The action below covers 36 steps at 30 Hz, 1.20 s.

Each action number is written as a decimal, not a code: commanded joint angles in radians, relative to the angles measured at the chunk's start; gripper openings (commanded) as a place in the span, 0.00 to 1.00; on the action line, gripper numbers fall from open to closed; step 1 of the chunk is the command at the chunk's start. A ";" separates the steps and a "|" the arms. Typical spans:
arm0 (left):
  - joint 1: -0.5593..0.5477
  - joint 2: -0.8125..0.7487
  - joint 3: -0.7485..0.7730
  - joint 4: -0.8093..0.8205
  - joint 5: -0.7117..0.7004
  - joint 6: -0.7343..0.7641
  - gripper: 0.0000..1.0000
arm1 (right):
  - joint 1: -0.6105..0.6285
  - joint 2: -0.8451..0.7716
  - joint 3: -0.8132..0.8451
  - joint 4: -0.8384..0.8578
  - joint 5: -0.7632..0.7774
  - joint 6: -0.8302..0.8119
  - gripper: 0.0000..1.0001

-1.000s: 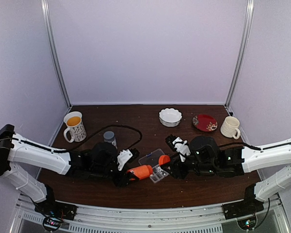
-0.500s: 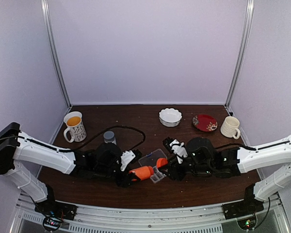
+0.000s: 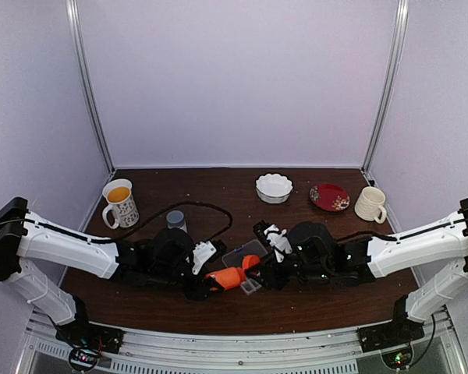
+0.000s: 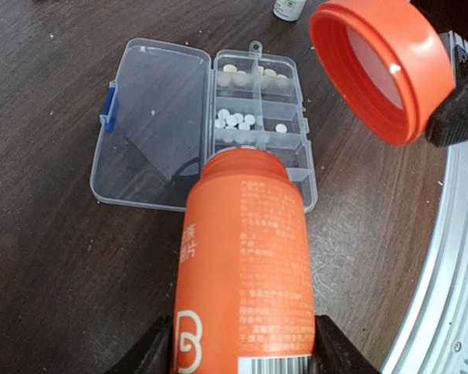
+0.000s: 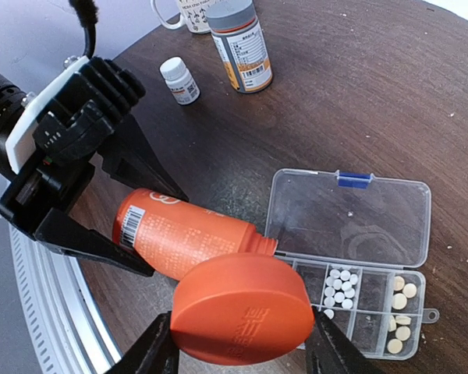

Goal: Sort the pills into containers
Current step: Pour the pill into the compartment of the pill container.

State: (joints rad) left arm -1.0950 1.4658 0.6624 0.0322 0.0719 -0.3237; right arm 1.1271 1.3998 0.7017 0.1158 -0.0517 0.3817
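In the left wrist view my left gripper [image 4: 246, 354] is shut on an uncapped orange bottle [image 4: 246, 257], tilted so its mouth hangs over the containers [image 4: 292, 167]. This is a clear organizer box with its hinged lid [image 4: 156, 125] lying open. White pills [image 4: 235, 121] and pale tan pills [image 4: 242, 72] lie in its small compartments. My right gripper [image 5: 242, 343] is shut on the bottle's orange cap [image 5: 242, 308], held just above the bottle [image 5: 183, 234] and beside the box [image 5: 366, 312]. In the top view, bottle [image 3: 228, 276] and cap [image 3: 250, 262] sit close together at the table's front middle.
A grey-capped pill bottle [image 5: 240, 43] and a small white bottle [image 5: 179, 79] stand behind the left arm. A mug of orange liquid [image 3: 119, 201] is at the far left. A white scalloped bowl [image 3: 274, 187], a red plate [image 3: 329, 196] and a cream mug [image 3: 370, 203] stand at the back right.
My right arm has moved left with the cap, closing in on the bottle's mouth. The left arm has stayed nearly still with the bottle.
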 commanded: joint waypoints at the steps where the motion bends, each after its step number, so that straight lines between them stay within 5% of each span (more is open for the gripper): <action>1: -0.005 -0.022 0.029 0.013 0.002 0.014 0.00 | -0.003 0.048 0.043 0.099 -0.030 0.054 0.00; 19: -0.005 -0.053 0.062 -0.017 -0.008 0.027 0.00 | -0.021 0.122 -0.031 0.376 -0.090 0.257 0.00; 29: -0.004 -0.060 0.046 -0.005 -0.011 0.018 0.00 | -0.044 0.029 -0.019 0.310 -0.036 0.223 0.00; 36: -0.005 -0.065 0.047 -0.001 -0.015 0.020 0.00 | -0.034 0.171 -0.043 0.381 -0.146 0.295 0.00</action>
State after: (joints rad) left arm -1.0950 1.4303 0.6956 -0.0166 0.0662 -0.3122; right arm 1.0866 1.4899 0.6743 0.4606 -0.1425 0.6323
